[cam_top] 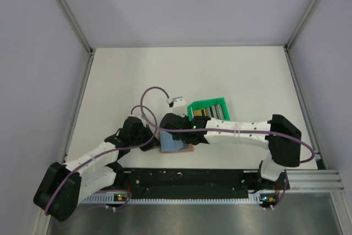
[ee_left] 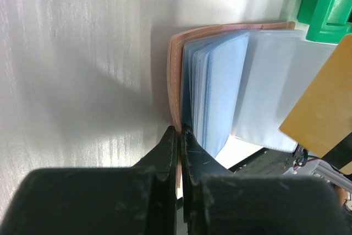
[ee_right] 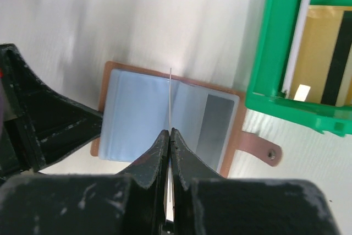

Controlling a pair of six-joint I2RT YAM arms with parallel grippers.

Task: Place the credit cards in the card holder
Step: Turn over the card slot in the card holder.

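Two claws closed beside the green tray

Both grips are on. My left claw [ee_left: 179, 133] is pinched shut on the tan outer edge of the card holder [ee_right: 137, 119]. The holder lies open on the surface [cam_top: 137, 75] just in front of the green tray [ee_right: 264, 53], toward the arm bases, with its clear sleeves [ee_left: 220, 81] fanned up. My right claw [ee_right: 169, 133] is clamped on a yellow-gold card [ee_left: 324, 108], held edge-on above those sleeves on the near side of the tray. The strap [ee_right: 258, 148] of the holder reaches almost to the tray's green wall, so that side is tight. More cards [ee_right: 322, 53] stand inside the tray. Beyond the tray and to its left, bare surface runs out to the frame posts. In front of the tray, the holder sits near the surface's edge, by the black rail [cam_top: 187, 179].
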